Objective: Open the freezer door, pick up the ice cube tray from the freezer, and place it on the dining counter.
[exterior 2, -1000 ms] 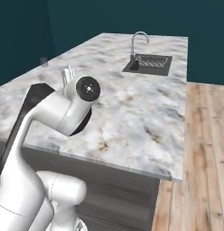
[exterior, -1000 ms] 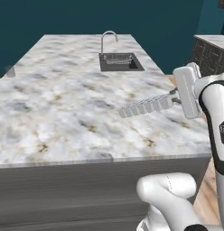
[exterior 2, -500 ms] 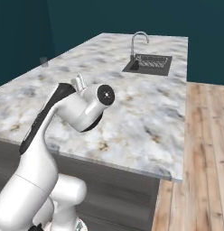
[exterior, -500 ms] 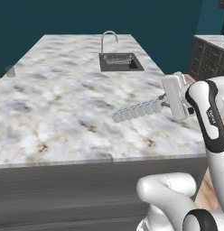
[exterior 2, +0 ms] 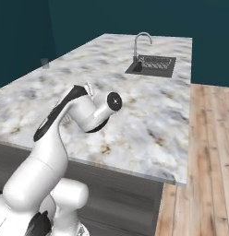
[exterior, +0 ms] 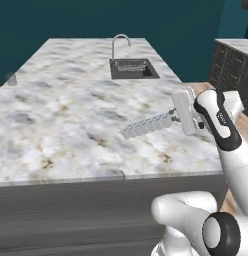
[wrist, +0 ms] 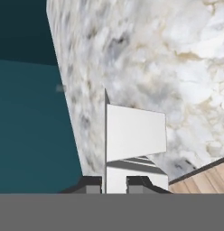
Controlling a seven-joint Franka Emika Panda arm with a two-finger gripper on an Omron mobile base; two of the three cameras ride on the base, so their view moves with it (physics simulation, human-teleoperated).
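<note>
Gripper (exterior: 172,117) clamped on ice cube tray (exterior: 146,125) has carried it lower and farther out over dining counter (exterior: 71,115), away from the right edge; tray now slopes down a little more steeply. Elbow has swung forward in the right base view.

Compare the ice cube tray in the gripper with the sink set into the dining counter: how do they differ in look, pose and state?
The ice cube tray is pale and slim; the sink is dark and far wider. The tray hangs above the dining counter, clamped at one end by the gripper and sloping slightly down; the sink sits sunk into the marble, level, with a curved faucet behind it. Both are rectangular.
</note>
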